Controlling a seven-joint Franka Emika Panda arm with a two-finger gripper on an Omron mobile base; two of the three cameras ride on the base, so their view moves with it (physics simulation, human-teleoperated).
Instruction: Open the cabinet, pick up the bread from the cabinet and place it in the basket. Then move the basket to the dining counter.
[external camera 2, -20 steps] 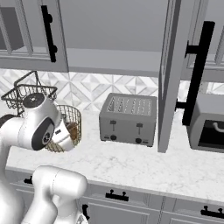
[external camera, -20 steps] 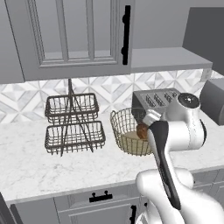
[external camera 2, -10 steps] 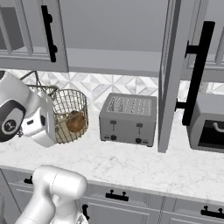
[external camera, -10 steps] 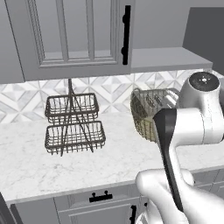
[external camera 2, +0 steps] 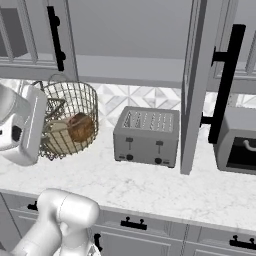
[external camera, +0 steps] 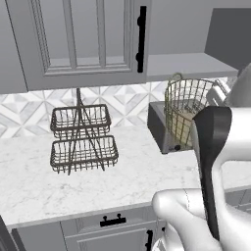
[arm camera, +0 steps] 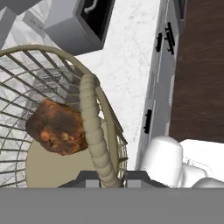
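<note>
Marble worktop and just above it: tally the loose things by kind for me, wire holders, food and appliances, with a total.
Wire holders: 2, the round gold-tan wire basket held tilted in the gripper and the dark two-tier wire rack.
Food: 1, the brown bread loaf inside the basket.
Appliances: 2, the grey slotted toaster and the grey microwave.
Total: 5.

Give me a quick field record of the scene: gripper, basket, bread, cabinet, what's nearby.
gripper: shut on the handle of the round gold-tan wire basket
basket: lifted off the marble worktop, tipped a little
bread: small brown loaf inside the basket, against its tan base
cabinet: grey upper wall cabinet door stands open
nearby: silver toaster, dark two-tier wire rack
</note>
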